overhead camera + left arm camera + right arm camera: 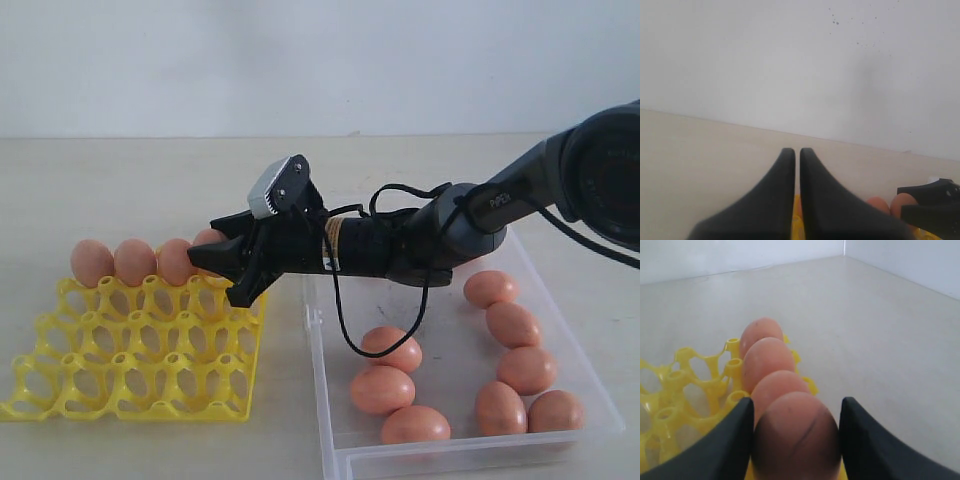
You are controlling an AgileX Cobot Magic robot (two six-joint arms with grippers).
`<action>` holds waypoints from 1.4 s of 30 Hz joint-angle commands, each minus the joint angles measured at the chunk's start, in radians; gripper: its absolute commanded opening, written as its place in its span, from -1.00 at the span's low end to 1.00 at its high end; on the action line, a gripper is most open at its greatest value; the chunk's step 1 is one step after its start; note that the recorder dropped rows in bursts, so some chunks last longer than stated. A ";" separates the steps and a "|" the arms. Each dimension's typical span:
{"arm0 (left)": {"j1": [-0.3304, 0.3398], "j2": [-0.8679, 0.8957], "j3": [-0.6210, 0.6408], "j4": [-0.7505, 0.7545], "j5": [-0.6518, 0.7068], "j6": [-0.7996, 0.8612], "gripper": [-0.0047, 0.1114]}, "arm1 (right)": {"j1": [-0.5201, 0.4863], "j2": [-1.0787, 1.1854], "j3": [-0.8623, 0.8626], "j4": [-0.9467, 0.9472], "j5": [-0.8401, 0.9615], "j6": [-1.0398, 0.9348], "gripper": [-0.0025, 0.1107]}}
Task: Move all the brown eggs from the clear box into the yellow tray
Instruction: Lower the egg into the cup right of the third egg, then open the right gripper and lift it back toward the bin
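- Pale beige tabletop (120, 190) beneath and beyond the jaws.
- Plain white wall (300, 60) rising well ahead of them, with a corner (844, 247).
- Soft, even light.

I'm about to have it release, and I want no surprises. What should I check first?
1. Egg between the right gripper's fingers: ok.
2. Egg seated in a tray cup: cannot tell.
3. Three eggs already in that row: ok.
4. Left gripper shut, apart from the right one: ok.
5. Box emptied: not ok, eight eggs show.
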 commanded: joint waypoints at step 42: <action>-0.006 0.004 -0.004 -0.001 -0.007 -0.001 -0.85 | -0.003 -0.285 -0.002 -0.488 0.216 0.421 -0.52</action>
